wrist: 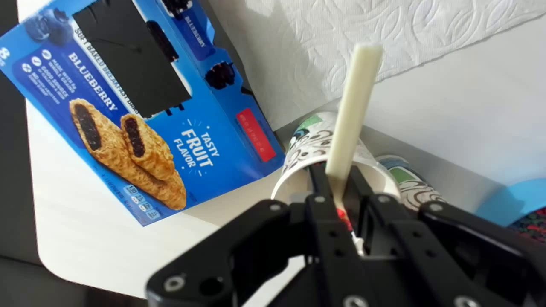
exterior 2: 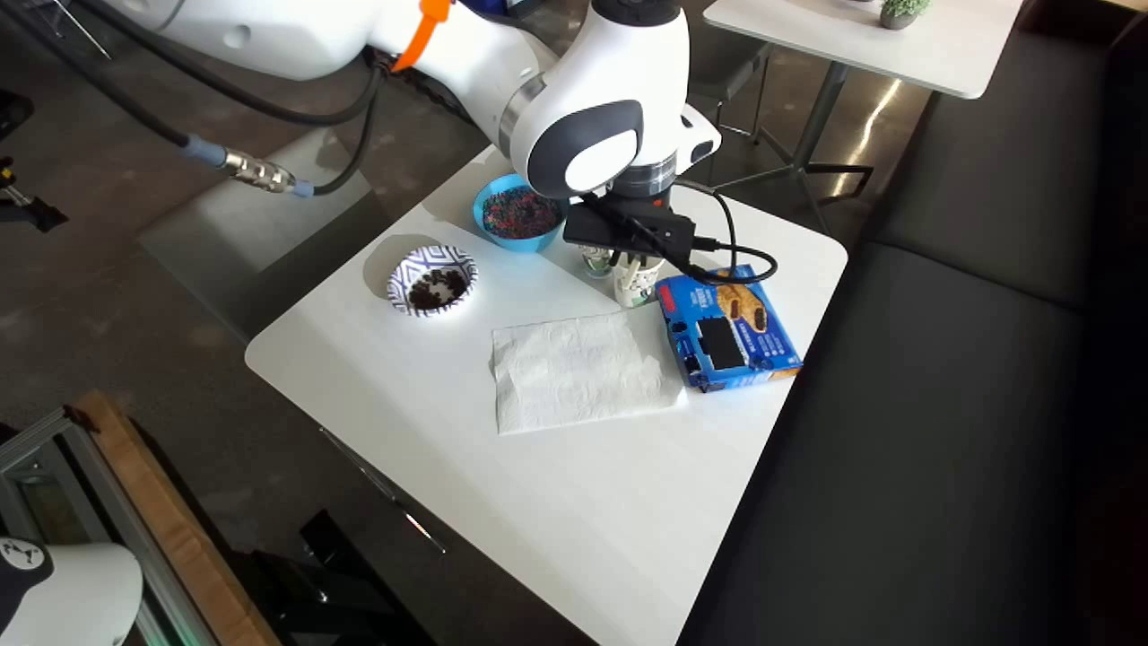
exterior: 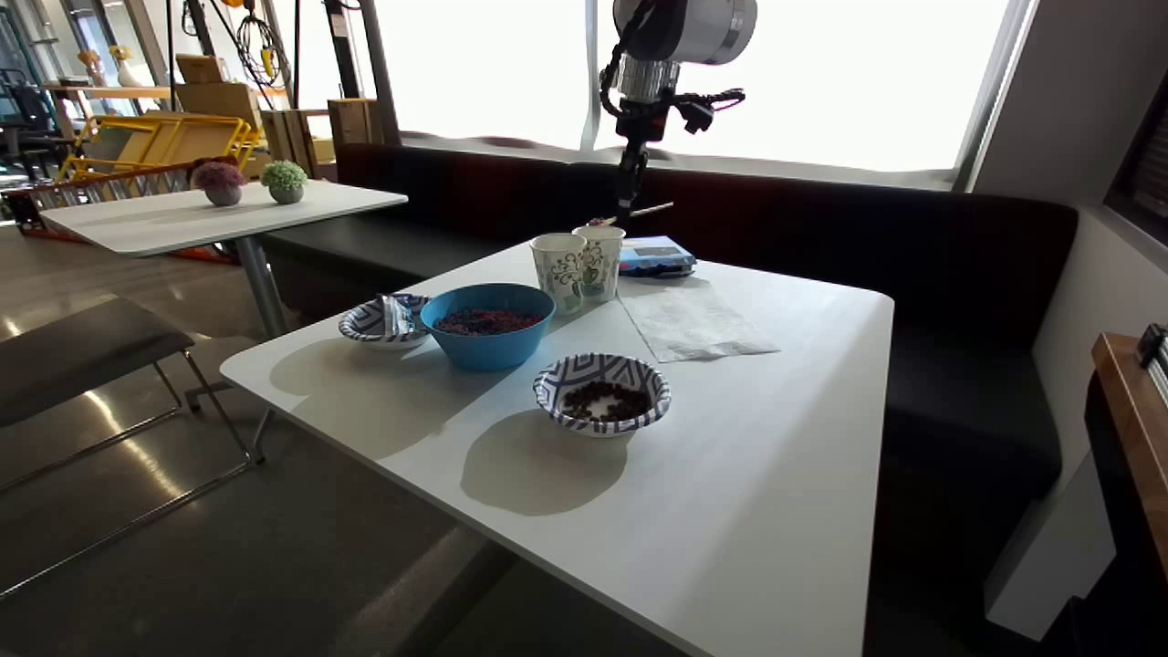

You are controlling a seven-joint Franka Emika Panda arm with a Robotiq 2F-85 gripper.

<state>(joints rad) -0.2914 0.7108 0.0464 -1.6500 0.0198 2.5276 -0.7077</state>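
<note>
My gripper is almost closed, with a thin gap between its fingers, and it has hold of a pale stick. The stick is skinny, so I guess that is why the fingers sit so near each other. In the wrist view it slants across the mouth of a cup; how high above, I can't tell. The other cup stands close by, maybe to keep the pair together. A box lies flat, beside some paper. My fingers hide part of the stick and much of the cup's inside. Something red shows between them; I can't say what. The blue bowl is cut off at the edge.
</note>
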